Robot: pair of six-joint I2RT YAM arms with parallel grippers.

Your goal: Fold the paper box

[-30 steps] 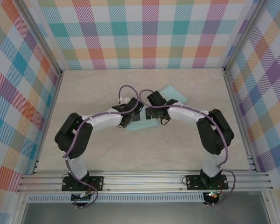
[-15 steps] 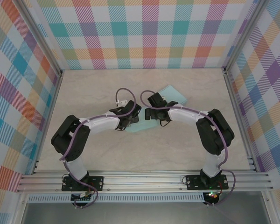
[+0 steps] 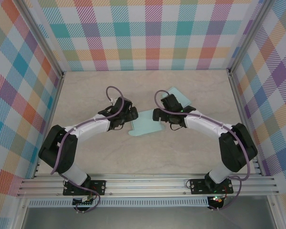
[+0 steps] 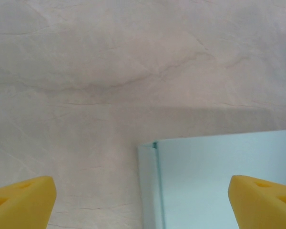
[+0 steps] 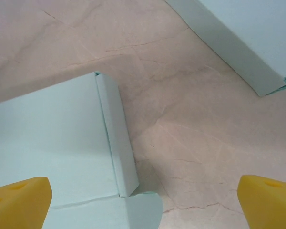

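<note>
We found the pale teal paper box (image 3: 145,125) lying mostly folded near the middle of the tabletop (image 3: 181,152), between the two arms. The left gripper (image 4: 142,202) hung low over one corner of the box, its fingers spread wide and gripping nothing. The right gripper (image 5: 144,198) hovered over the opposite edge, just as wide and also empty.

Along that edge we saw a narrow side wall standing, with a small rounded tab at its end. A second teal piece (image 5: 248,38) lay apart from the box, farther back on the tabletop, and it seemed to have a low wall already formed.

We judged the folding nearly done. The box showed creases, standing sides and closed corners at the back. Only tucking in the front flap with its rounded tabs appeared to remain.
</note>
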